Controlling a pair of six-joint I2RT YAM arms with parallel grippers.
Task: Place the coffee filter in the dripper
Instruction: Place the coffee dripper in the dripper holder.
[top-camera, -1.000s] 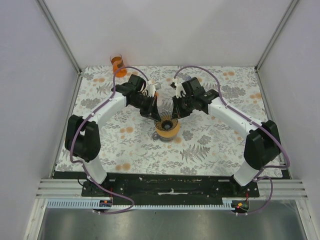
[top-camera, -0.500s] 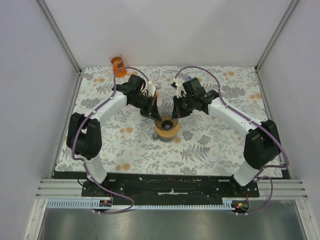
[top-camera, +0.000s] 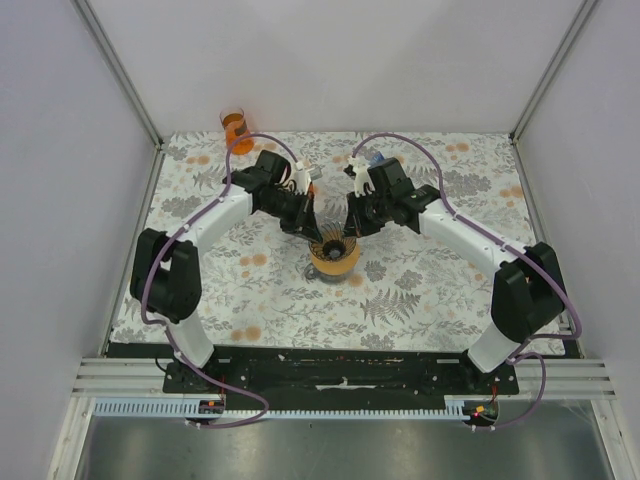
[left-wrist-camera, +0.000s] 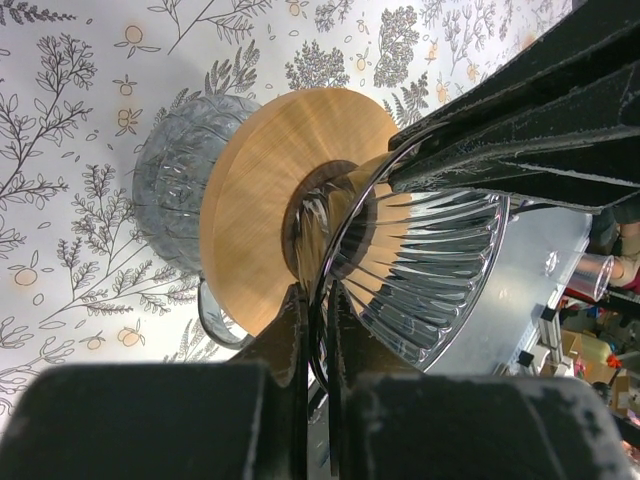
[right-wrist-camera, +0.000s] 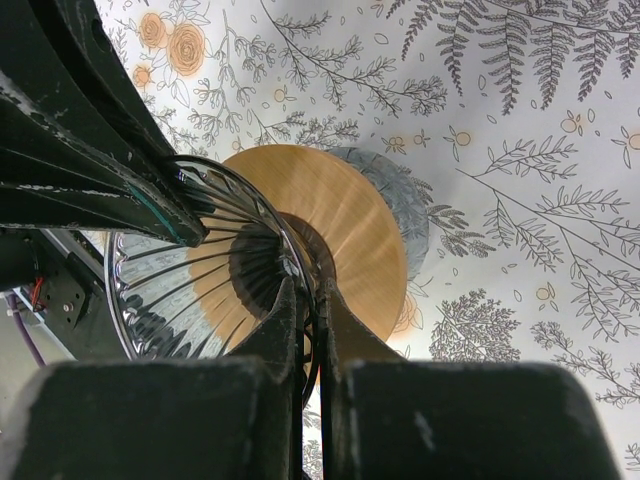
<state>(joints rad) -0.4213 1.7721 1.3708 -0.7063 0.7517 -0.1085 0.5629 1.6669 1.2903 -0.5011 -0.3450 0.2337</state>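
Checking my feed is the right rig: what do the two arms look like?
Both the left arm and right arm have white links, bulky black joint housings and black jaws with a grainy matte finish. A purple cable loops along each; small white fittings sit by the wrists.

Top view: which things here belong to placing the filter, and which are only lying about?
Job: dripper; left jaws and right jaws, each shut on the wire filter's rim; glass pot under it. Filter visible.
Lying about: orange cup at the far left corner.
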